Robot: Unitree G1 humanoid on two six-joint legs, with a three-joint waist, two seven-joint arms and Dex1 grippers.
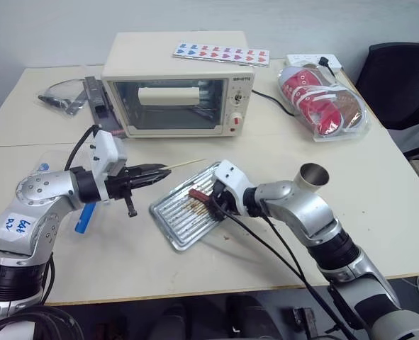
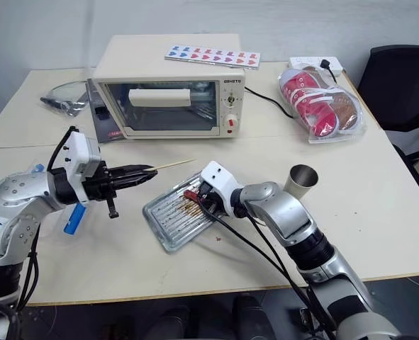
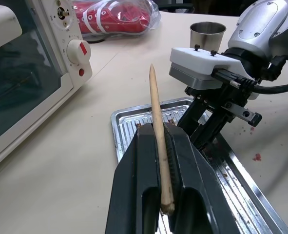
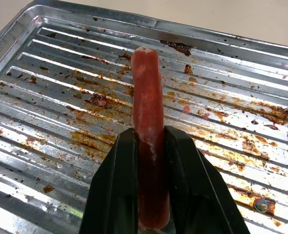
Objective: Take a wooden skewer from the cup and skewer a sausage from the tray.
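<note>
Left fingers [image 3: 156, 195]: clamping the thin pale wooden skewer [image 3: 158, 141], pointing level toward the ribbed silver metal tray [image 1: 177, 212].
Right fingers [image 4: 151, 190]: gripping the slim reddish-brown sausage [image 4: 147, 126] above the tray, angling downward.
Steel cup [image 1: 313, 175]: standing on the counter [image 1: 379, 227] behind the right arm.
Writing: a brand name on the oven's front and a handwritten number on the left arm's label.

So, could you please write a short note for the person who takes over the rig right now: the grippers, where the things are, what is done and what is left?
Left gripper: shut on the wooden skewer, held about level, tip pointing toward the tray.
Right gripper: shut on the sausage, which sticks out past the fingers over the tray's ribbed bottom.
Cup: upright on the table, beside the right arm, apart from the tray.
Done: the skewer is out of the cup and the sausage is gripped.
Left: bring the skewer tip to the sausage end and push it in lengthwise; the two do not touch yet.
</note>
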